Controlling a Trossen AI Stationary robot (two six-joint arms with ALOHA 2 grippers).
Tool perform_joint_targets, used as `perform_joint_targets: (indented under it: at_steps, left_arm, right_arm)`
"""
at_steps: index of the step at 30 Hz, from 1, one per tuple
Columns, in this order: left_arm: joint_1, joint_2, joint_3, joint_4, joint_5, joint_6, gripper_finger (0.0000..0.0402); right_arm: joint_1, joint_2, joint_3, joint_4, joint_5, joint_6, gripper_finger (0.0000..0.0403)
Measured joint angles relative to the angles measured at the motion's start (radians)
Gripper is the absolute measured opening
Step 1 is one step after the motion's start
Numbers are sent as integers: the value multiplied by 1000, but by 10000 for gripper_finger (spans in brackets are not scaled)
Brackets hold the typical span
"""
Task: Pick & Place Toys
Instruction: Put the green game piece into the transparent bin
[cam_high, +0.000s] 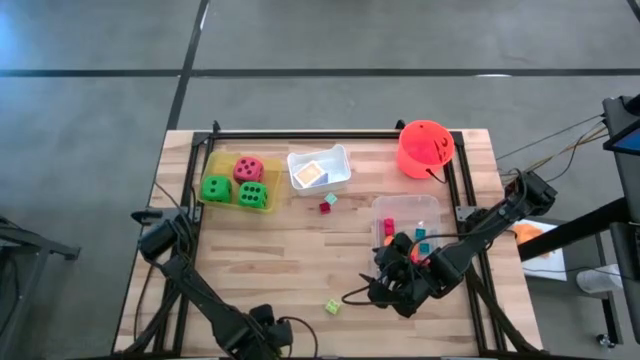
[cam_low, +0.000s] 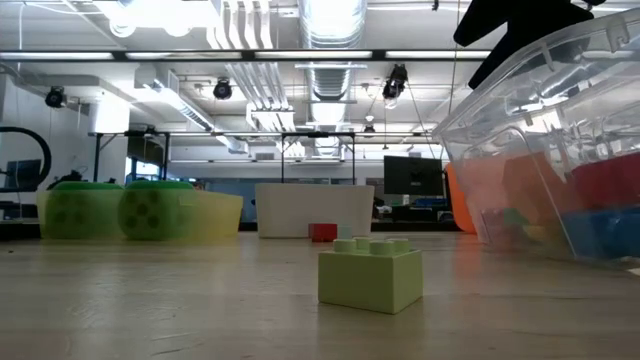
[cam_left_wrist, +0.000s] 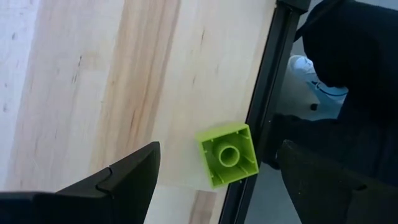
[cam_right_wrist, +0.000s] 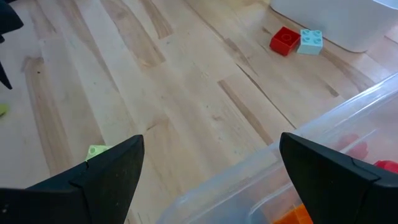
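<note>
A lime-green brick (cam_left_wrist: 228, 154) lies on the wood beside a black rail (cam_left_wrist: 261, 106) at the table's near edge. My left gripper (cam_left_wrist: 219, 149) hovers open above it, a finger on each side, touching nothing; in the high view it (cam_high: 268, 332) is at the near edge. Another lime brick (cam_high: 332, 307) stands studs up (cam_low: 370, 275) near the front. A red brick (cam_right_wrist: 285, 40) and a light-blue brick (cam_right_wrist: 310, 41) lie mid-table. My right gripper (cam_right_wrist: 211, 146) hangs open beside the clear tray (cam_high: 405, 215), holding nothing.
A yellow tray (cam_high: 222, 168) at the far left holds two green dice (cam_high: 216, 187) and a pink-red die (cam_high: 248, 168). A white tray (cam_high: 320, 170) holds a card. An orange-red bucket (cam_high: 424, 147) stands far right. The clear tray holds several bricks (cam_low: 600, 210).
</note>
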Motion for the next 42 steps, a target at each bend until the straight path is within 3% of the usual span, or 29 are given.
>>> perform_joint_targets:
  at_steps: [24, 33, 42]
  left_arm:
    - [-2, 0, -1, 7, -4, 15, 315]
    - [-1, 0, -1, 7, -2, 15, 315]
    - [0, 0, -1, 6, 17, 13, 315]
  right_arm:
    - [0, -24, 0, -15, -39, -62, 369]
    - [0, -56, 2, -165, -46, 50, 369]
    - [0, -74, 1, -169, -80, 62, 369]
